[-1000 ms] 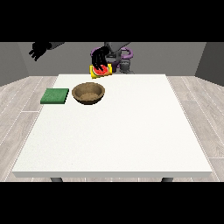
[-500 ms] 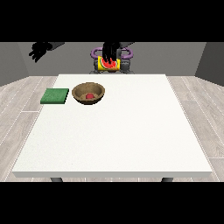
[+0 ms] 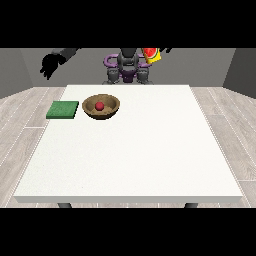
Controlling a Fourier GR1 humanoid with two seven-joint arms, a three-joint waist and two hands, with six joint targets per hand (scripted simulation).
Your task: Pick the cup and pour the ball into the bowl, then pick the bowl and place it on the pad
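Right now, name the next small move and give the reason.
Probably set the cup down on the table, clear of the bowl. The red ball already lies in the bowl, so pouring looks done, while the bowl sits beside the green pad, not on it.

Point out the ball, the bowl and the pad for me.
ball (image 3: pixel 99 106), front view, its middle, inside the bowl.
bowl (image 3: pixel 114 105), front view, right inner wall.
pad (image 3: pixel 63 109), front view, middle of its green top.
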